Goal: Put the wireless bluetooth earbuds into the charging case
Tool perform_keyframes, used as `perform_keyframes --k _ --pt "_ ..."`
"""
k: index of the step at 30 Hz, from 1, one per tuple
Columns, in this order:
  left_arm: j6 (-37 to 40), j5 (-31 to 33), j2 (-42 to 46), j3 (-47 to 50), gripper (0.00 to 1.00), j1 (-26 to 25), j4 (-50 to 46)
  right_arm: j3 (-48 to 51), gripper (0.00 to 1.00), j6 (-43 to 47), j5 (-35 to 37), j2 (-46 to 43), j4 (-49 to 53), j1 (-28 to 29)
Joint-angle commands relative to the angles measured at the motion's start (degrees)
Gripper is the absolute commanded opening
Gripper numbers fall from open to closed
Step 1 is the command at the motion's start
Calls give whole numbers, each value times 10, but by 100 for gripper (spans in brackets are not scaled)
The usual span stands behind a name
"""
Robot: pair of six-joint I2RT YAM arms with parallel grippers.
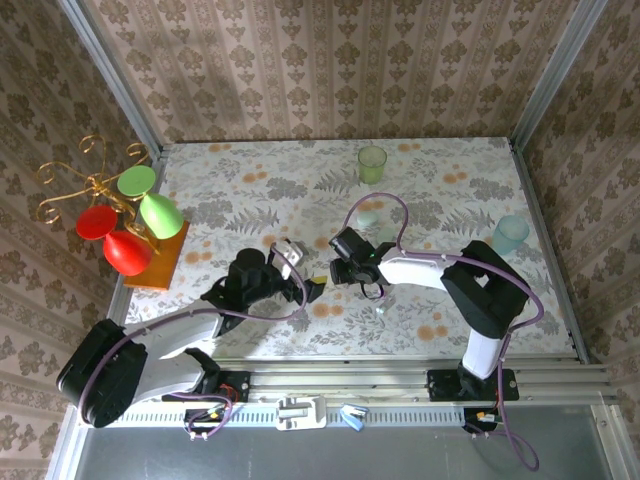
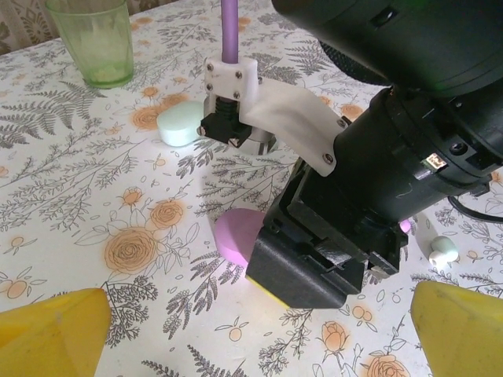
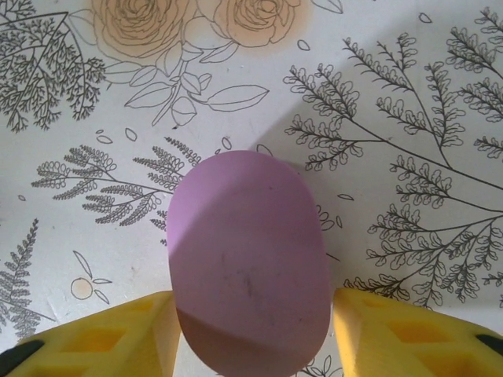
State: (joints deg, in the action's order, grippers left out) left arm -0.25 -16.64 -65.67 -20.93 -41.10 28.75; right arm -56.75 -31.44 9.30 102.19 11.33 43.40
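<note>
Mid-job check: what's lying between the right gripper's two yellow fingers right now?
In the right wrist view, a pink-purple case lies on the tablecloth between the fingers of the right gripper. Whether they touch it is unclear.

Wrist views close on pink case (image 3: 247, 267)

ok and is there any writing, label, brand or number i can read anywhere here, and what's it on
None readable: no words, brand or numbers on the pink case, mint case, green glass or tablecloth, which bears only flower prints.
Too small to read: a tiny pale mark on the black arm housing in the left wrist view.
</note>
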Motion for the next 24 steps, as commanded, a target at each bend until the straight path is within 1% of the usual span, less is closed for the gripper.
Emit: perform_keyframes --k 1,5,7,11,14,16,17,20,22,24 --pt "0 -4 -7 2 99 5 16 4 47 1 23 -10 19 3" --pt "0 -4 -8 3 99 5 18 -6 41 6 32 2 24 3" --pt "0 -3 -5 4 99 4 18 -11 37 11 35 5 27 3" --pt "-3 -1 -2 6 99 6 18 -11 33 27 42 -2 35 3" --pt "-7 -7 -5 5 99 10 23 3 30 62 40 -27 26 3" --pt "-13 -28 -11 2 100 18 32 16 27 101 40 -50 17 -1" --pt "-15 -40 -14 0 100 22 33 24 27 123 31 -61 10 -4" --pt "-15 -67 -18 -11 100 29 30 52 27 206 -33 -117 -5 -14" --pt "-12 -90 -16 -18 100 37 25 61 27 264 -90 -161 10 -25" --pt "-7 -117 -14 -22 100 44 26 59 26 303 -136 -199 41 -37"
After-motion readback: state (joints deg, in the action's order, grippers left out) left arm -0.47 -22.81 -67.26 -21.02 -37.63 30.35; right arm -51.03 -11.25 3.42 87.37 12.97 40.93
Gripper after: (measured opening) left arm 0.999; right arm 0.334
